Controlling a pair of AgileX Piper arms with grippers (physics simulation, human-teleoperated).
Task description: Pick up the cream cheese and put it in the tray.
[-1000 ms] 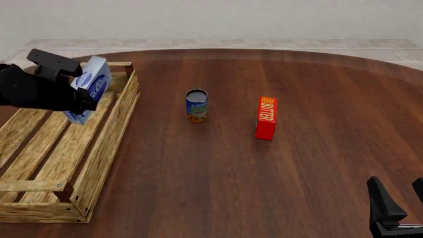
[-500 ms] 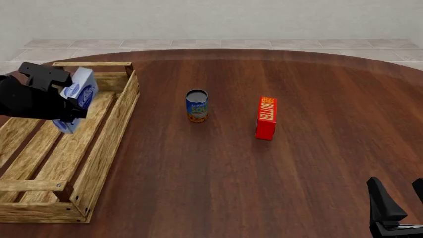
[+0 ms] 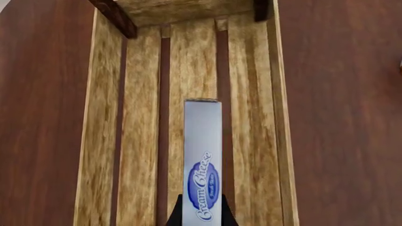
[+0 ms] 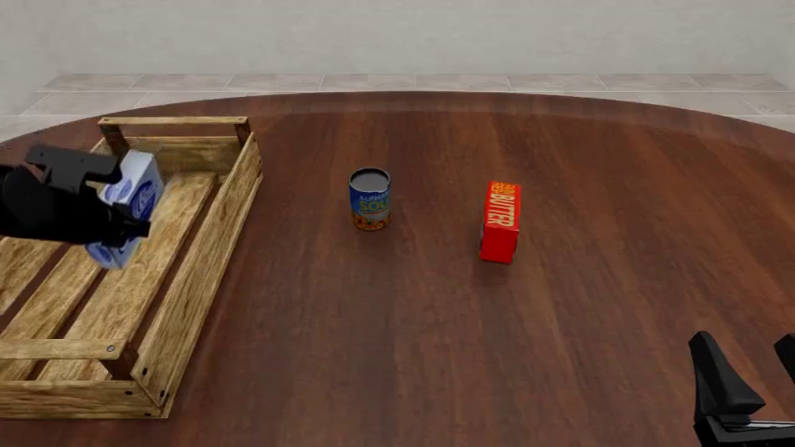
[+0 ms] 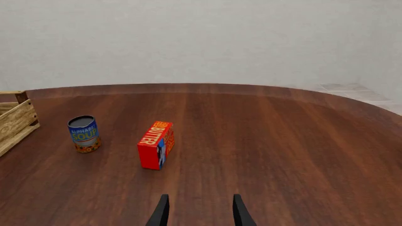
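Observation:
The cream cheese [image 4: 129,207], a white-and-light-blue box with a dark blue oval logo, hangs tilted over the slats of the tray [image 4: 199,270]. My left gripper [image 4: 110,216] is shut on it above the tray's inside. In the left wrist view the cream cheese [image 3: 202,160] stands edge-on between the dark fingers, over the slatted floor of the tray [image 3: 138,141]. My right gripper [image 4: 747,384] rests at the near right edge of the table, open with nothing in it, and its fingers [image 5: 161,212] point toward the table's middle.
A blue soup can [image 4: 369,198] stands mid-table, with a red-orange butter box [image 4: 500,221] upright to its right. Both appear in the right wrist view, the can [image 5: 84,134] and the butter box [image 5: 156,144]. The tray's corner [image 5: 16,117] shows there too.
My left gripper has carried the cream cheese leftward and lower, further over the tray's inside. The right arm has not moved.

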